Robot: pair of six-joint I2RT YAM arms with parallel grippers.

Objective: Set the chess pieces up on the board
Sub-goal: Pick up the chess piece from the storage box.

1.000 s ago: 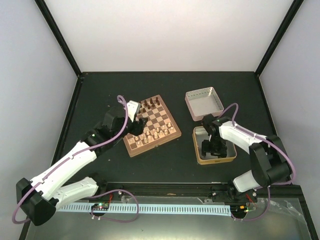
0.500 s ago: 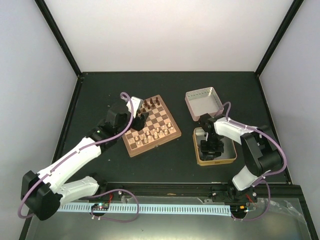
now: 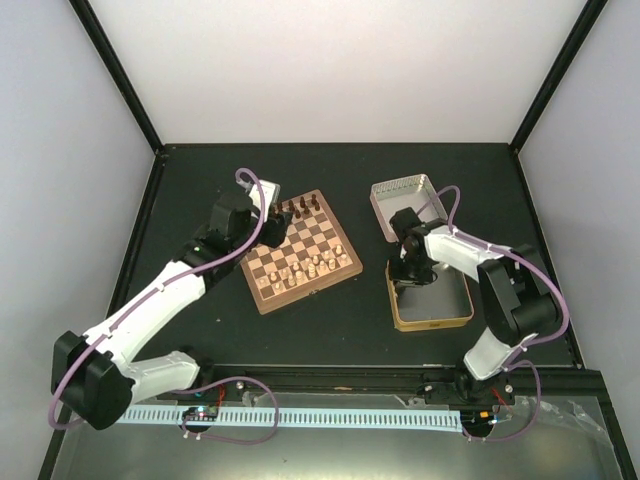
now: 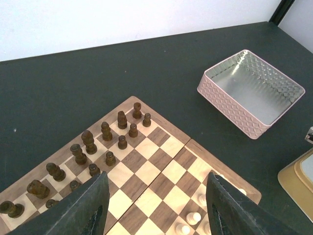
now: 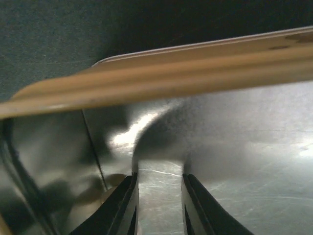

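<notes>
Pale chess pieces (image 3: 305, 266) stand on the checkered board (image 3: 320, 238).

Dark matte tabletop (image 3: 450, 170), white walls (image 3: 340, 70), black corner posts (image 3: 115, 70).

Narrow-gapped jaws inside gold tin (image 5: 195, 56)

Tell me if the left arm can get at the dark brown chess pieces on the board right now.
Probably yes: the left gripper hovers open and empty above the square wooden chessboard, with the dark brown chess pieces just ahead and nothing between.
</notes>
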